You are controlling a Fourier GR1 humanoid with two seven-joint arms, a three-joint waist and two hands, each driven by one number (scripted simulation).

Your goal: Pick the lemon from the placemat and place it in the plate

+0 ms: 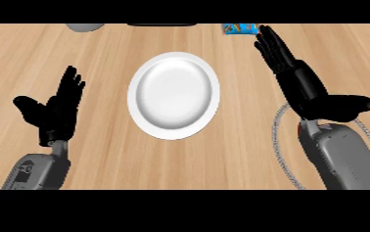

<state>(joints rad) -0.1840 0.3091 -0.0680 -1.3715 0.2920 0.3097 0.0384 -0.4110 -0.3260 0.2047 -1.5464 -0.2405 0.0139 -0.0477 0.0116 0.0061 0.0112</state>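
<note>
A white plate [173, 95] lies on the wooden counter at the middle of the head view, with nothing on it. My left hand [56, 109] rests open to the plate's left, fingers pointing up. My right hand [300, 79] is open to the plate's right, fingers stretched toward the far right of the counter. A placemat's pale corded edge [280, 143] shows under my right forearm; most of it is hidden. No lemon is visible anywhere.
A blue patterned object [240, 28] lies at the far edge near my right fingertips. A grey rounded object [86, 27] and a dark flat object [162, 24] sit along the far edge.
</note>
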